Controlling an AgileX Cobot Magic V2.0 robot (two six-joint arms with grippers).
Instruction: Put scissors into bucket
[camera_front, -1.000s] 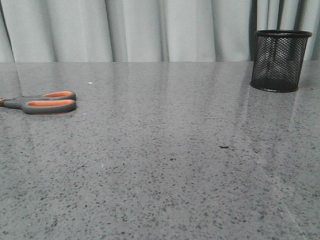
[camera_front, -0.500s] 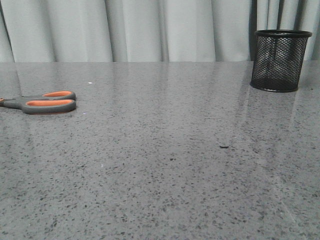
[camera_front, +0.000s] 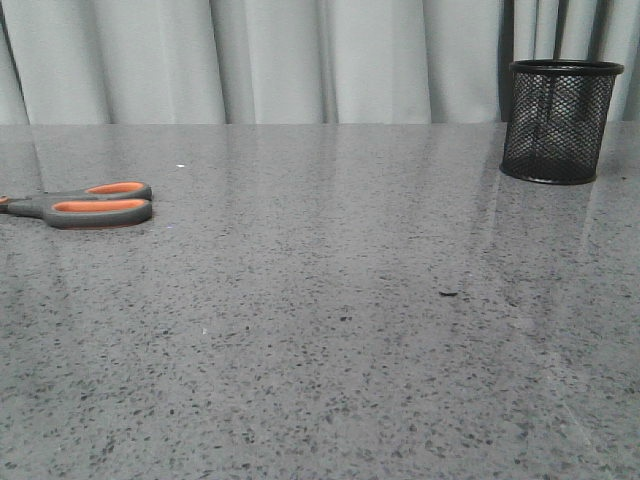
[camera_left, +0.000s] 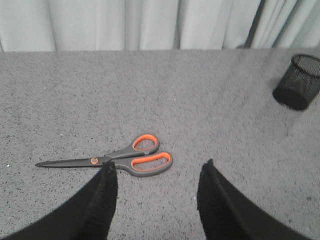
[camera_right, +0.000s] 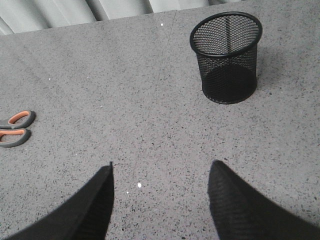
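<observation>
The scissors (camera_front: 95, 204) lie flat at the left edge of the front view, grey handles with orange lining, blades running out of frame. In the left wrist view the scissors (camera_left: 125, 159) lie closed just beyond my open, empty left gripper (camera_left: 159, 167). The bucket (camera_front: 558, 121), a black wire-mesh cup, stands upright at the far right. The right wrist view shows the bucket (camera_right: 227, 57) empty, well beyond my open, empty right gripper (camera_right: 161, 167), and the scissors' handles (camera_right: 15, 129) at the frame's left edge. Neither gripper shows in the front view.
A grey speckled tabletop (camera_front: 330, 300) spreads across the view, with pale curtains (camera_front: 300, 60) behind its far edge. The bucket (camera_left: 298, 81) also shows far off in the left wrist view.
</observation>
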